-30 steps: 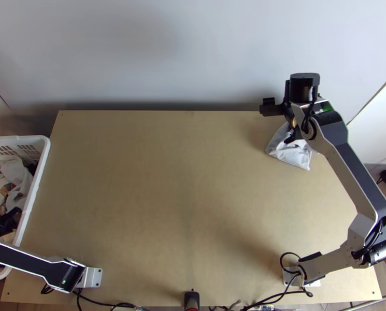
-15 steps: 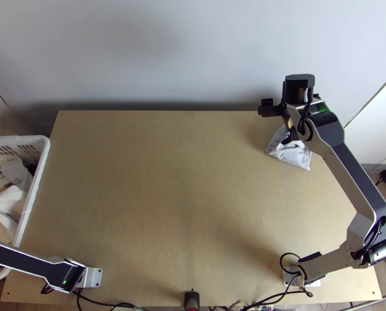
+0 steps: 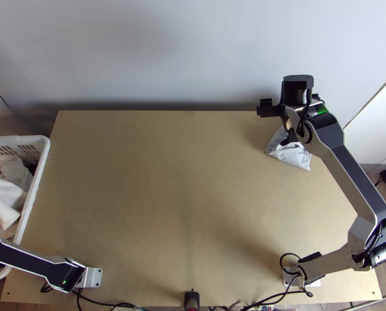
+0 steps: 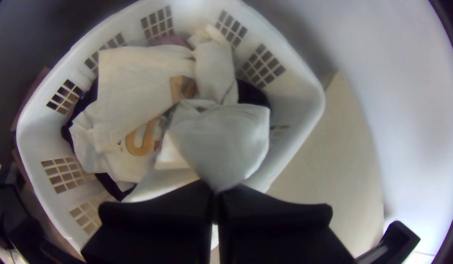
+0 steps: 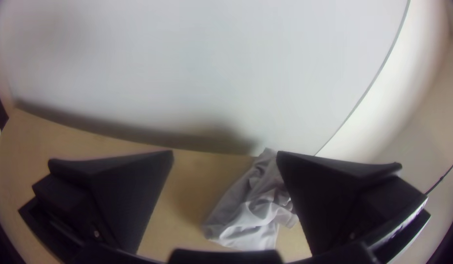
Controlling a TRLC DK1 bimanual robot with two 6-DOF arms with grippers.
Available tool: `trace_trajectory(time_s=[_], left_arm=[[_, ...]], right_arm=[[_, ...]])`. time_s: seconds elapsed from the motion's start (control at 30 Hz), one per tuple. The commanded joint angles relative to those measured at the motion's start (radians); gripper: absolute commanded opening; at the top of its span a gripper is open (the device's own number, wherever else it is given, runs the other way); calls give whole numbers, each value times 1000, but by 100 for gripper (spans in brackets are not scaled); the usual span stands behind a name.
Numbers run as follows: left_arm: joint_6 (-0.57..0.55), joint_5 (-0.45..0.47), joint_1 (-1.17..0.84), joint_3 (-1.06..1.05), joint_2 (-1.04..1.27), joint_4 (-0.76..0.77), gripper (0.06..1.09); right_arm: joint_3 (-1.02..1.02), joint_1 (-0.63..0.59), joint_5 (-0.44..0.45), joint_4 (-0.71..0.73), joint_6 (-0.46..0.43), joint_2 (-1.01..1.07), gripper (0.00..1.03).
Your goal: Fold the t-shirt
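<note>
left side: white laundry basket (image 3: 41, 166) stands along the left edge of the light wooden table (image 3: 167, 197). left gripper (image 4: 216, 191) is over it, flat black fingers closed on a gathered part of a white cloth (image 4: 224, 142); the rest of the cloth widens away from the pinch, above the pile. whether this is the t-shirt cannot be told for certain. in the basket: a pale garment (image 4: 128, 93) with a tan print, a bunched light cloth (image 4: 214, 68) near the basket wall, and some dark fabric (image 4: 253, 93). right side: right gripper (image 3: 275, 110) is above the far right part of the table, fingers wide apart, nothing gripped. a light grey cloth (image 3: 295, 155) lies on the table there, rumpled and compact, partly under the arm; the right wrist view has it beside one finger. fold count unreadable. white wall (image 3: 193, 52) rises behind the far table edge.
</note>
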Motion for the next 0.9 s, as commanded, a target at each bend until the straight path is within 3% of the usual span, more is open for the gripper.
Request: trace_trajectory(time_s=[0.0, 0.27, 0.6, 0.87], left_arm=[[32, 21, -148, 33, -111, -147, 13], [28, -29, -454, -138, -300, -192, 13], [-123, -198, -991, -311, -493, -153, 13], [-273, -264, -1398, -260, -447, -156, 13]], right_arm=[[-11, 5, 8, 13, 0, -7, 98], [-57, 5, 9, 46, 0, -37, 98], [-237, 2, 9, 172, -29, -122, 98], [-436, -15, 8, 315, -43, -189, 98]])
